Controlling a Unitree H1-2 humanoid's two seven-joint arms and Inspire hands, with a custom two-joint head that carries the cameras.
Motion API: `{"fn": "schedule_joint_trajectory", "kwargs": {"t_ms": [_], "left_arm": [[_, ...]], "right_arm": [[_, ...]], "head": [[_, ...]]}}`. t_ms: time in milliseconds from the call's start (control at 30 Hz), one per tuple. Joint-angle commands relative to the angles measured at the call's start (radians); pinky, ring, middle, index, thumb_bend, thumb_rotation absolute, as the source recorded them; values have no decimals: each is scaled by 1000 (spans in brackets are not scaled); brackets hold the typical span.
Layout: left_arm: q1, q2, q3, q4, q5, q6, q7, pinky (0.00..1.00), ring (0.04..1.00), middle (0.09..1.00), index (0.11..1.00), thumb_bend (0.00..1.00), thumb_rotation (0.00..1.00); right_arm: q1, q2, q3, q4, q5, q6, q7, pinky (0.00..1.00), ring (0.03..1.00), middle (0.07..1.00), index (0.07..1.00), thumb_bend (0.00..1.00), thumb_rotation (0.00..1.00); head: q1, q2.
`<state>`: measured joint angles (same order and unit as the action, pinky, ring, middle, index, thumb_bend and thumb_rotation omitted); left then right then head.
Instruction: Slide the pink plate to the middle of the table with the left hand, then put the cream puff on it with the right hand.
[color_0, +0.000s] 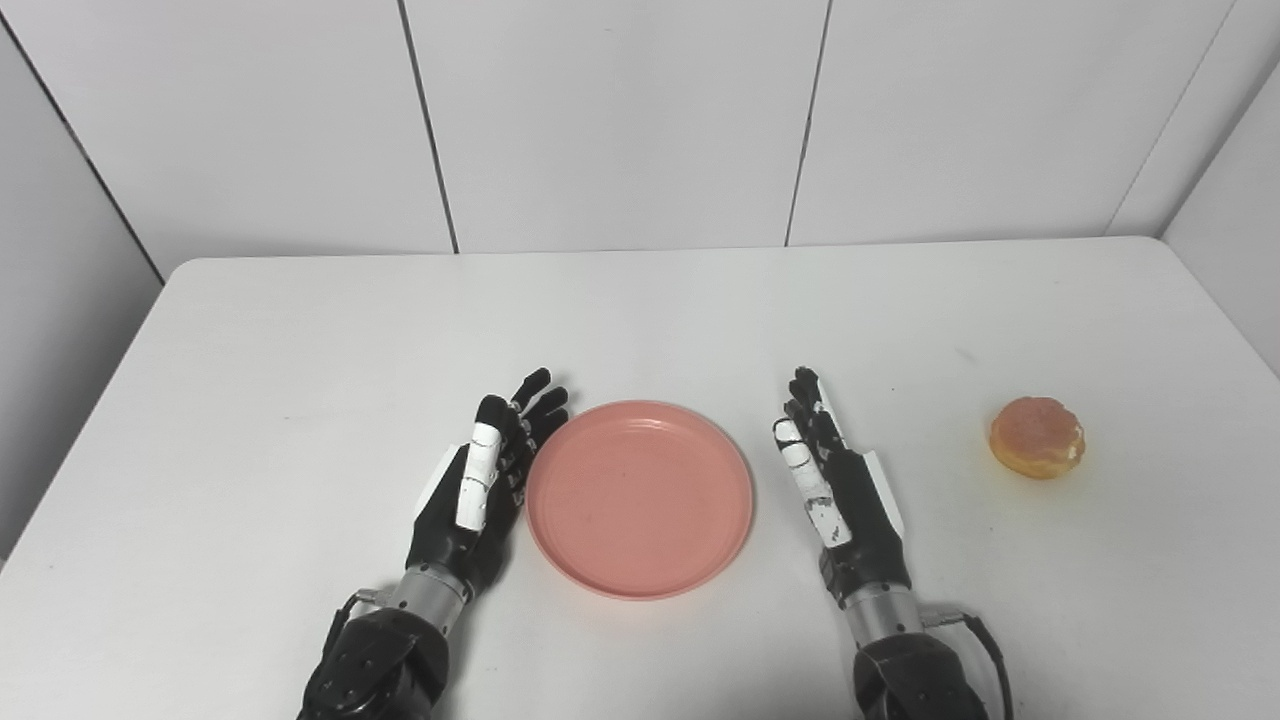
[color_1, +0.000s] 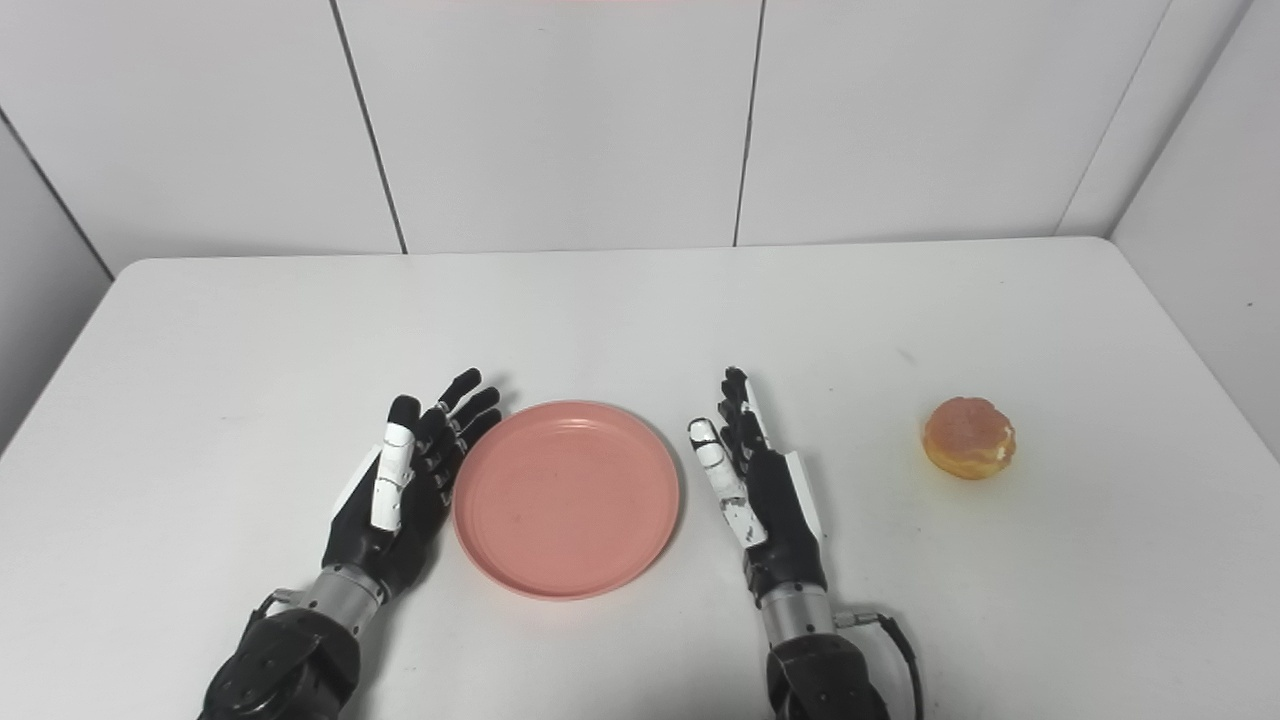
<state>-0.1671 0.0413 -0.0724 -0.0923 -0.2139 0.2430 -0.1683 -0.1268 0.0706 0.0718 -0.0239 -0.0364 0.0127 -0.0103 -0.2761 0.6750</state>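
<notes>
The pink plate (color_0: 640, 497) sits mid-table; both hands are empty, fingers spread. The right hand (color_0: 838, 490) should approach the cream puff (color_0: 1037, 437) from above and close gently.

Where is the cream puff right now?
The round golden cream puff sits on the white table's right side, beyond the open right robot hand.

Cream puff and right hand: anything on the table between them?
Nothing. Only bare white table separates the right hand from the cream puff; both eye views show that stretch clear. The pink plate sits on the hand's other side.
</notes>
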Motion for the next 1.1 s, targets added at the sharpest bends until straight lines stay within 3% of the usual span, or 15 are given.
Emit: {"fn": "schedule_joint_trajectory", "kwargs": {"t_ms": [0, 133, 500, 1067], "left_arm": [[0, -15, -2, 5, 8, -40, -1, 1000, 965, 955, 951, 789, 980], [-2, -32, 9, 44, 35, -112, 18, 998, 957, 950, 936, 776, 977], [-5, -81, 44, 120, 62, -236, 66, 992, 957, 943, 940, 749, 986], [-2, -88, 40, 118, 77, -263, 79, 1000, 994, 978, 976, 709, 1000]], "right_arm": [[-12, 5, 3, -23, 7, 14, 8, 1000, 1000, 1000, 990, 745, 859], [-11, 6, -10, -33, 56, 40, 19, 1000, 1000, 1000, 999, 692, 855], [-14, -15, -9, -37, 54, 28, 22, 1000, 1000, 1000, 997, 663, 844], [-44, -30, -33, -54, 45, -31, 5, 1000, 1000, 1000, 1000, 640, 781]], "head": [[1, -1], [7, -2], [22, 0], [13, 1]]}}
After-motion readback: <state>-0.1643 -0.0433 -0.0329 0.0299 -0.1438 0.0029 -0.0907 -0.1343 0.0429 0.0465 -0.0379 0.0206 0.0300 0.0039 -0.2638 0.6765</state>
